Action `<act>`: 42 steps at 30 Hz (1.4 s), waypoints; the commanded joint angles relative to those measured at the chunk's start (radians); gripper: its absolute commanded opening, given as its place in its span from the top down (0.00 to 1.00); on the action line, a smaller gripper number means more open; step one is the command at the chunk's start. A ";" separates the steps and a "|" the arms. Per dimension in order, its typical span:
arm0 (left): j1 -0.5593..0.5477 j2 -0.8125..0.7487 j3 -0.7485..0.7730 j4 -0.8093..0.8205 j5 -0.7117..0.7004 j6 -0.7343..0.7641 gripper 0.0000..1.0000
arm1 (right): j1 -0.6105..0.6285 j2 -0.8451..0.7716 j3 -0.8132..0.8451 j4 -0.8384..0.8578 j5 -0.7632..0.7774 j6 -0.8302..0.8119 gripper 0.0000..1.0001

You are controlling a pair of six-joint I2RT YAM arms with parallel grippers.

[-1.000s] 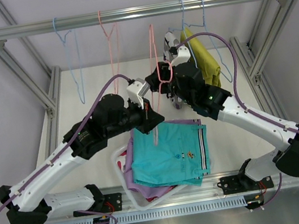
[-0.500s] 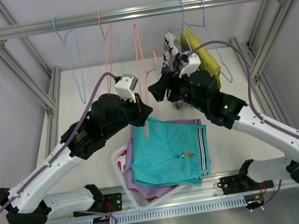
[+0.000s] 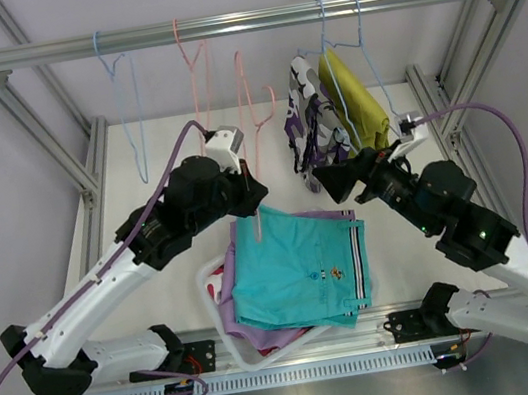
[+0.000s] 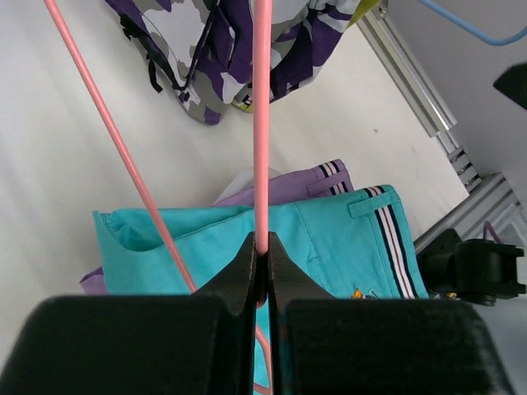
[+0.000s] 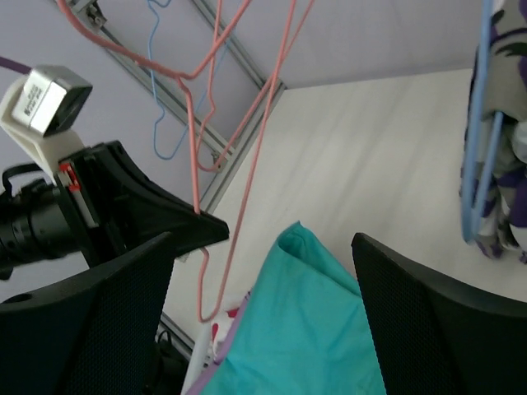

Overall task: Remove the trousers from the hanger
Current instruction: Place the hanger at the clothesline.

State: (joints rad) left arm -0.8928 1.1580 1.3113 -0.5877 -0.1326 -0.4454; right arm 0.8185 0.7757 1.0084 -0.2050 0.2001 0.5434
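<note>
This is a robotics lab cell. A frame of bare aluminium extrusion (image 3: 235,25) boxes in a plain white table (image 3: 165,153), its top rail crossing at 12 o'clock and its struts running down at 3 and 9 o'clock. Blank pale grey wall panels (image 3: 1,201) close the sides. Two white-and-black robot arms, the left arm (image 3: 106,285) and the right arm (image 3: 518,261), are bolted beside a slotted metal strip (image 3: 303,371) at 6 o'clock. Purple cables (image 3: 526,179) loop off them, a small boxed camera (image 5: 45,103) sits on a wrist, and thin wire hangers (image 4: 262,123) dangle under the rail.
</note>
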 commanded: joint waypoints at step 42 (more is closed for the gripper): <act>0.357 0.302 0.461 0.002 0.229 -0.138 0.99 | -0.067 -0.030 -0.192 -0.070 0.001 -0.118 0.01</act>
State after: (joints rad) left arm -0.5426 1.5089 1.7958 -0.6418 0.1055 -0.5785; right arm 0.7601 0.7517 0.8227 -0.3157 0.2276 0.4183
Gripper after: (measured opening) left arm 0.023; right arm 0.993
